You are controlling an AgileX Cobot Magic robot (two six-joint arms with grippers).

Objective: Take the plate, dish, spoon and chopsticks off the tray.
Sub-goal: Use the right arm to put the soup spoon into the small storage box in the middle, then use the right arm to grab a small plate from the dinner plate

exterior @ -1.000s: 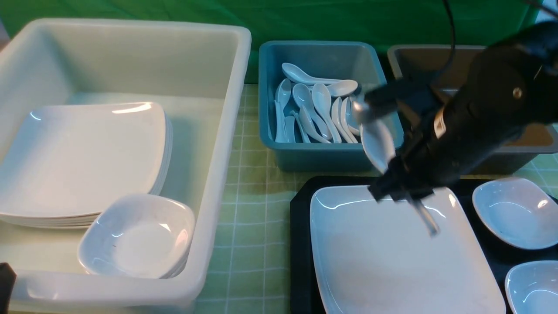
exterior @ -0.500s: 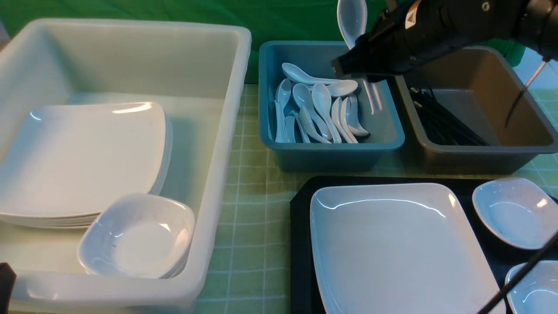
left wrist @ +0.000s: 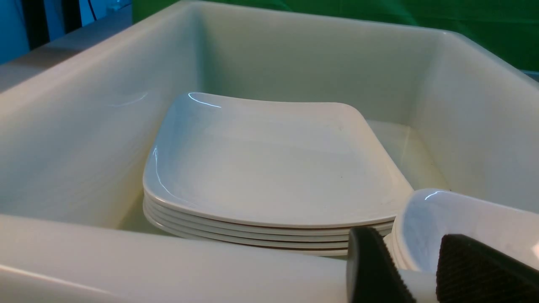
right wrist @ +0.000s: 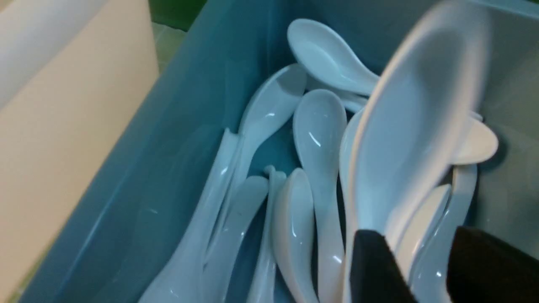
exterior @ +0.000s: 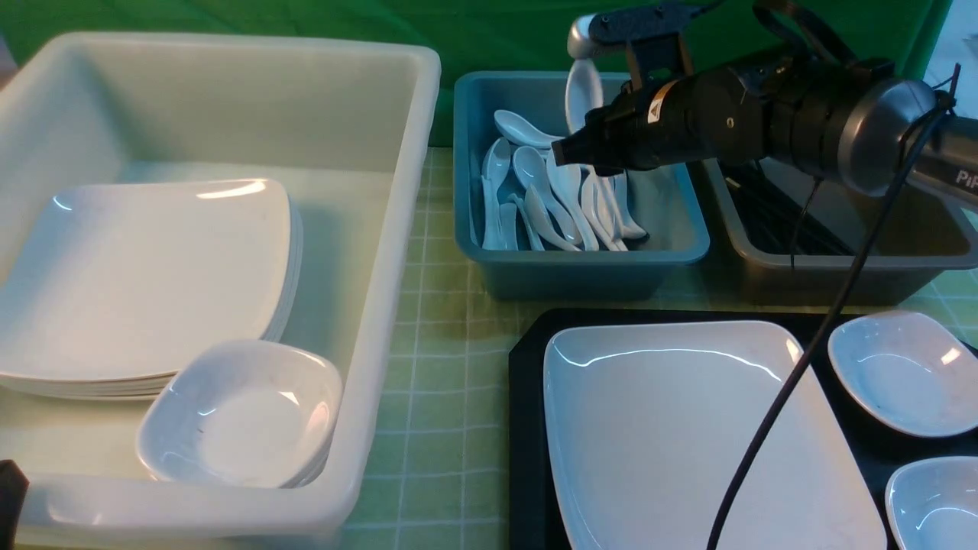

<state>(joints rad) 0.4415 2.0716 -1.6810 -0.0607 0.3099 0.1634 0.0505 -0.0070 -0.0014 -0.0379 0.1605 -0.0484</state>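
- Right gripper (right wrist: pixel 425 269): hangs over the blue tub (exterior: pixel 581 267), black fingers spread apart, the gap wider than the handle passing behind one of them.
- Spoon (right wrist: pixel 417 126): blurs just past those fingers, bowl pointing away from them, handle end close beside one pad; touching or free, cannot tell.
- Heap of white spoons (right wrist: pixel 294 202): covers the blue tub's floor directly beneath the blurred spoon.
- Tray (exterior: pixel 526 428): sits nearer the robot than the blue tub, well apart from the right gripper; carries the plate (exterior: pixel 688 435) and two small dishes (exterior: pixel 894 374) beside it.
- Left gripper (left wrist: pixel 421 269): sits at the near rim of the white tub (exterior: pixel 382 267), fingers parted, gripping nothing, the rim showing through the gap.
- Stacked plates (left wrist: pixel 269 168): lie inside the white tub, next to nested dishes (exterior: pixel 244 412).
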